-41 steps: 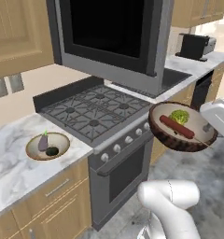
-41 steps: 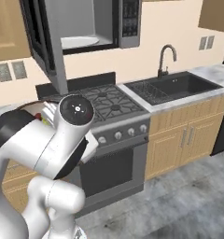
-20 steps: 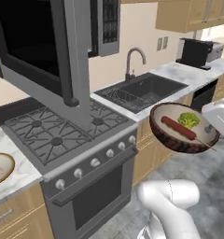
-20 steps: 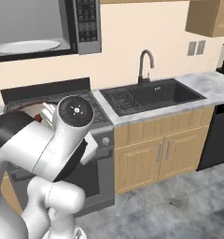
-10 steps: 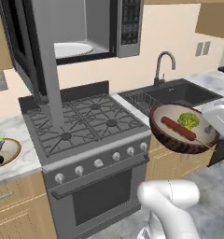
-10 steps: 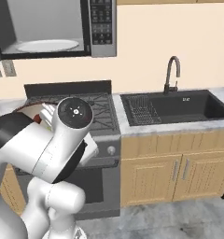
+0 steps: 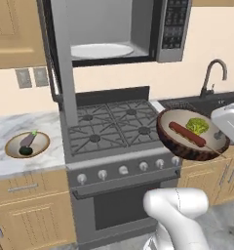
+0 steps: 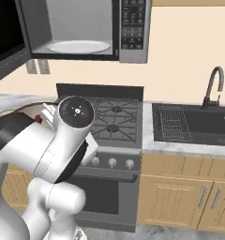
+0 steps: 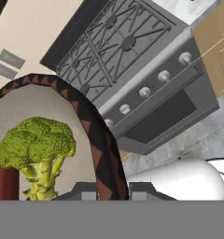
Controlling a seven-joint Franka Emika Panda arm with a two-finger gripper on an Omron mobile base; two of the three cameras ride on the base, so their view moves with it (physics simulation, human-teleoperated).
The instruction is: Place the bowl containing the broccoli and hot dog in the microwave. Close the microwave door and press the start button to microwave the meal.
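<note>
Gripper (image 9: 112,189) clamped on bowl (image 9: 97,135) rim in hand view, broccoli (image 9: 37,144) inside. Left base: bowl (image 7: 192,135) with hot dog (image 7: 187,134) held in front of stove (image 7: 114,129), below open microwave (image 7: 114,31). Right base: microwave (image 8: 79,30) above stove.

Even, bright, sharp rendered light

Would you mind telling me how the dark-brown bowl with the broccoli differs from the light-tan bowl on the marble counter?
The deep dark-brown bowl is held up in front of the stove; the shallower light-tan bowl rests on the marble counter. The dark bowl holds a yellow-green broccoli floret and reddish hot dog; the tan one holds a purple eggplant. Both are round.
</note>
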